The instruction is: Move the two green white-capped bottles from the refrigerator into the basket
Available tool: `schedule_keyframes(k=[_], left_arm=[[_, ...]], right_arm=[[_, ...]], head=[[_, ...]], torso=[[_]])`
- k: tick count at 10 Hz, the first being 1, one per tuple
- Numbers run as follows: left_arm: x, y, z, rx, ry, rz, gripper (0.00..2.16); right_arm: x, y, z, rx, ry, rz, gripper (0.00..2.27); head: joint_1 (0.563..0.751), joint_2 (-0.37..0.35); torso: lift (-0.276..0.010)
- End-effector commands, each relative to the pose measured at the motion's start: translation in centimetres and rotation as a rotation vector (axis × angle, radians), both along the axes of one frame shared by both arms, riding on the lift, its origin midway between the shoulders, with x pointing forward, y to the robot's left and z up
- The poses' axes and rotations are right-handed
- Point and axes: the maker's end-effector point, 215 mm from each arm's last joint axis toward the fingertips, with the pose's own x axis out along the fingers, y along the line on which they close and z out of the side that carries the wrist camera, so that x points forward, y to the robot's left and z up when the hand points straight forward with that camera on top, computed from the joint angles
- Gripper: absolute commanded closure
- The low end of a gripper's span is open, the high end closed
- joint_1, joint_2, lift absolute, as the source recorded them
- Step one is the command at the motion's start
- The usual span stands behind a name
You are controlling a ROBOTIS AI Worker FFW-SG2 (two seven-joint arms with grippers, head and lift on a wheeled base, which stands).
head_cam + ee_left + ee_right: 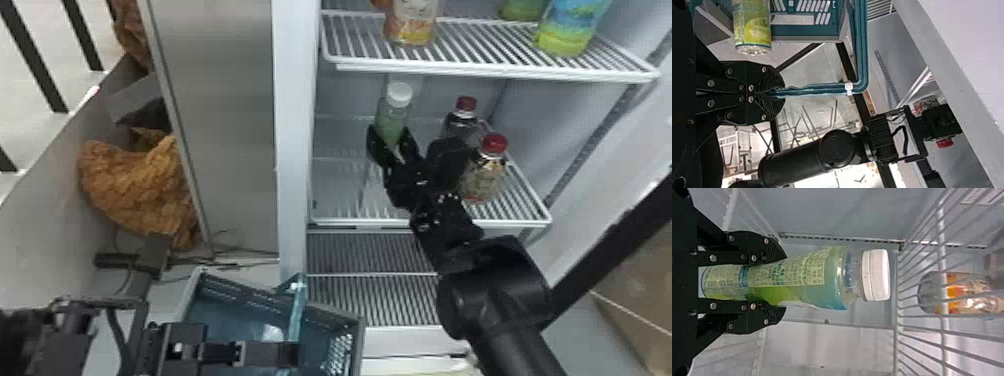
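In the head view, my right gripper (392, 145) is inside the refrigerator at a green white-capped bottle (393, 116), above the middle shelf. The right wrist view has the right gripper (783, 283) shut on this bottle (809, 282), one finger on each side and the white cap beyond the fingertips. Low in the head view, my left gripper (295, 355) is at the handle of the teal basket (240, 300). In the left wrist view, the left gripper (777, 94) is shut on the handle (817, 89); another green bottle (752, 27) overlaps the basket (801, 29), its cap end hidden.
Two red-capped bottles (481, 182) stand close right of the right gripper. Above is a wire shelf (480, 47) holding an orange-labelled bottle (411, 22) and a green-blue one (570, 27). The refrigerator's left edge (295, 150) stands beside the opening.
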Motion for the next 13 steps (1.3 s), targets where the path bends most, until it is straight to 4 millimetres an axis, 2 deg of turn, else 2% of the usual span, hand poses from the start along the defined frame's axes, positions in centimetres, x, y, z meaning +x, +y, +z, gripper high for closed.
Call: schedule_keyframes(k=[1, 4, 6, 9, 13], left_arm=[[-0.1, 0.0, 0.0, -0.001, 0.001, -0.001, 1.17], [-0.1, 0.0, 0.0, 0.001, -0.001, 0.000, 1.17], [-0.2, 0.2, -0.1, 0.001, 0.002, 0.004, 1.17], [-0.2, 0.3, -0.1, 0.004, 0.002, 0.006, 1.17], [-0.1, 0.4, -0.2, 0.008, -0.001, 0.006, 1.17]], right_arm=[[-1.3, -0.4, -0.2, 0.001, 0.004, -0.001, 0.89], [-3.9, -0.1, 0.5, 0.006, 0.004, 0.027, 0.89], [-5.8, -0.3, 2.1, 0.017, -0.019, 0.034, 0.89], [-8.4, 1.3, 2.4, 0.024, 0.004, 0.093, 0.89], [-13.4, 1.7, 2.5, 0.051, 0.058, 0.141, 0.89]], head=[[0.695, -0.128], [0.695, -0.136], [0.695, -0.136], [0.695, -0.132], [0.695, -0.124]], torso=[[-0.263], [-0.263], [-0.263], [-0.263], [-0.263]])
